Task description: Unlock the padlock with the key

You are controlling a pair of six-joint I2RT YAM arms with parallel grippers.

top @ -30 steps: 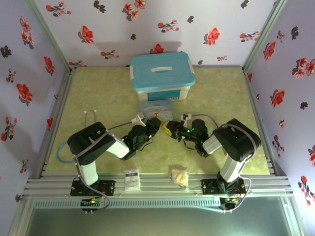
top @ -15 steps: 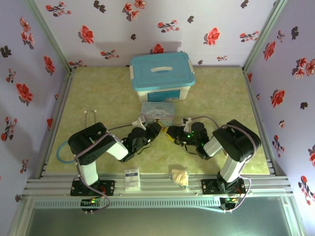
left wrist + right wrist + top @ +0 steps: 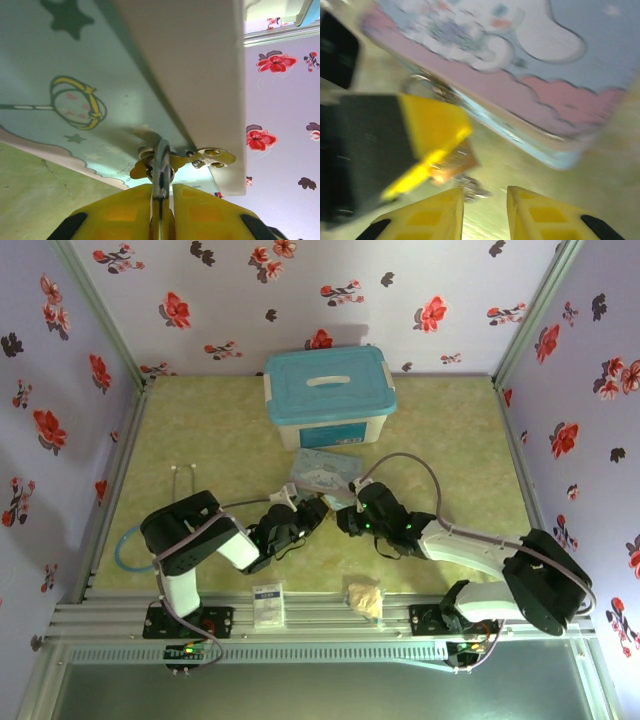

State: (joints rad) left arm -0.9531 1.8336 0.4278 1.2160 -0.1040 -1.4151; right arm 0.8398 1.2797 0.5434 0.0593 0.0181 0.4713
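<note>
Padlock not yet visibly open: my left jaws (image 3: 161, 192) are pressed together on the tiny brass padlock (image 3: 456, 161), held just beside the cartoon tin (image 3: 530, 55). My right jaws (image 3: 485, 200) stand slightly apart just below it. A small dark bit at their tips is perhaps the key (image 3: 470, 189), but it is too blurred to tell whether it is seated.

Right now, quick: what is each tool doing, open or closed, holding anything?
Left tool: closed on the small brass padlock.
Right tool: open, holding nothing that shows, though the view is blurred.
</note>
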